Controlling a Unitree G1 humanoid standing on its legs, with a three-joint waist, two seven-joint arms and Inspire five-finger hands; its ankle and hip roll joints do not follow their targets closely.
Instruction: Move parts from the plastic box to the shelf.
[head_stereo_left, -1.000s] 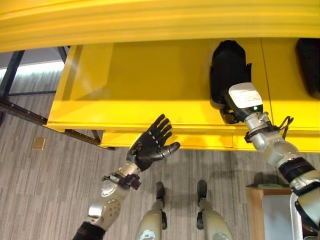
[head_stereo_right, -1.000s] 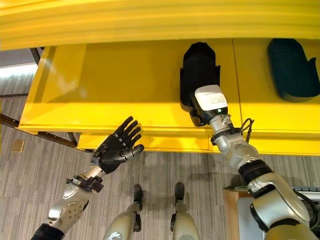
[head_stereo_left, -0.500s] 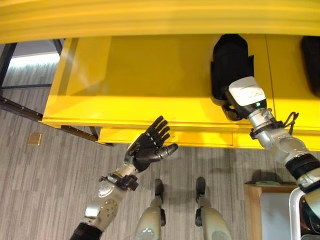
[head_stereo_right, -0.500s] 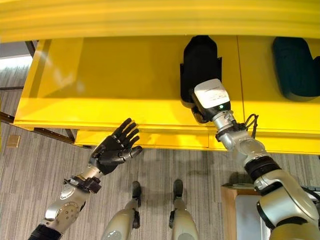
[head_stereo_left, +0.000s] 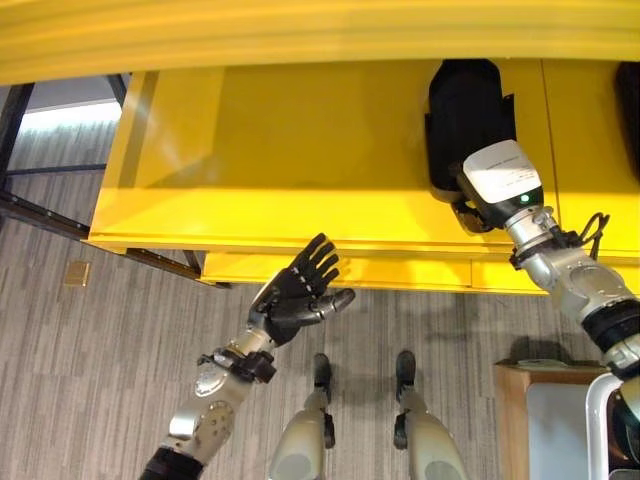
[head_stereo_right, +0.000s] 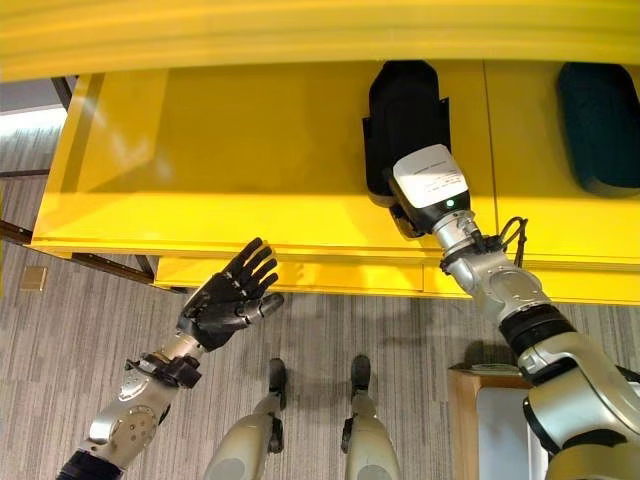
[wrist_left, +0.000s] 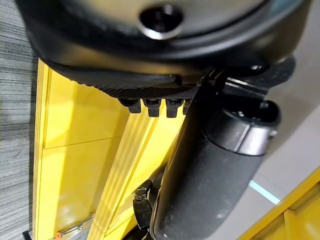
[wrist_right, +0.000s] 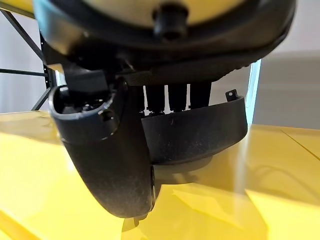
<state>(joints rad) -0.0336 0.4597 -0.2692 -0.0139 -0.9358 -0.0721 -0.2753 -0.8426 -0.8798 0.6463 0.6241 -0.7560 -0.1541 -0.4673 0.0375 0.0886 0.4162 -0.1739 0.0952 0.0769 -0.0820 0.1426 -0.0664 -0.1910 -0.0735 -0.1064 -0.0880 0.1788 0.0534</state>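
A black moulded part (head_stereo_left: 462, 110) lies on the yellow shelf (head_stereo_left: 300, 150), towards its right side. My right hand (head_stereo_left: 470, 215) reaches in from the shelf's front edge and grips the part's near end. In the right wrist view its fingers (wrist_right: 172, 97) run over the part's rim (wrist_right: 200, 135) and its thumb (wrist_right: 110, 150) presses on the near side. My left hand (head_stereo_left: 295, 295) hovers open and holding nothing below the shelf's front edge, left of the middle, with its fingers (wrist_left: 150, 106) spread.
A second dark part (head_stereo_right: 600, 125) lies on the shelf further right. A wooden stand (head_stereo_left: 520, 385) with a pale-rimmed box (head_stereo_left: 600, 420) sits at the lower right. A dark metal frame (head_stereo_left: 20, 205) stands left of the shelf, over grey floor.
The whole view has shifted a little. My right hand stays on the black part at the same spot on the shelf, and my left hand has hardly moved.
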